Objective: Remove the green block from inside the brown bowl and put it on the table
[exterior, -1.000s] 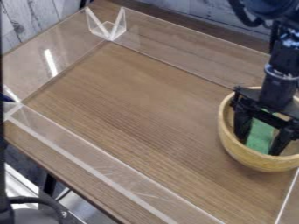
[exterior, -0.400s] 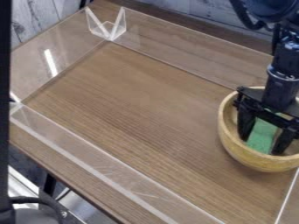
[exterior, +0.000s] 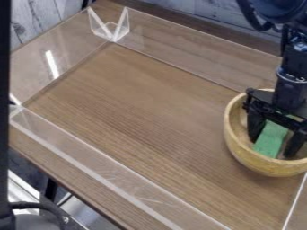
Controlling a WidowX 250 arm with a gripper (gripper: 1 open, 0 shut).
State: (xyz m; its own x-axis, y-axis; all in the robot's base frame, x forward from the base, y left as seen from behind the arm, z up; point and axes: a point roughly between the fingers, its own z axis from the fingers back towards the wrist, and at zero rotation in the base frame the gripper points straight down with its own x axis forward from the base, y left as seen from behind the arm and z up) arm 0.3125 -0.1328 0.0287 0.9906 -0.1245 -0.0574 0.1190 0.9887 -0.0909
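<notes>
Brown bowl (exterior: 235, 144) at R edge of view, on the bench (exterior: 138, 112). Round, light tan, thick rim; R side cut off by the frame.

Green block (exterior: 271, 138) inside bowl, lying on its floor. Bright green, elongated, long side running roughly up-down in view, slight lean. Upper part and R flank partly hidden by the arm's black parts.

Pincer (exterior: 275, 126): black, reaching down into bowl from upper R, its tips spread wide around/over the block. One tip on block's L side near its upper end, other to the R. Can't tell if either touches the block; no grip to be seen, block still down in bowl.

Arm (exterior: 290, 72) black, jointed, w/ black cable (exterior: 249, 13) looping at top R.

Bench top: brown wood grain, boards running diagonally. Low clear acrylic wall (exterior: 102, 171) along the near L side, bright edges. Clear angular acrylic piece (exterior: 110, 25) standing near the far L corner, upright prongs w/ a V shape betw. them.

Behind bench, top of view: greyish wood-look surface (exterior: 198, 9). Lower L: dark area, black curved cable or tube (exterior: 42, 207), partly cut off; can't tell what it belongs to.
</notes>
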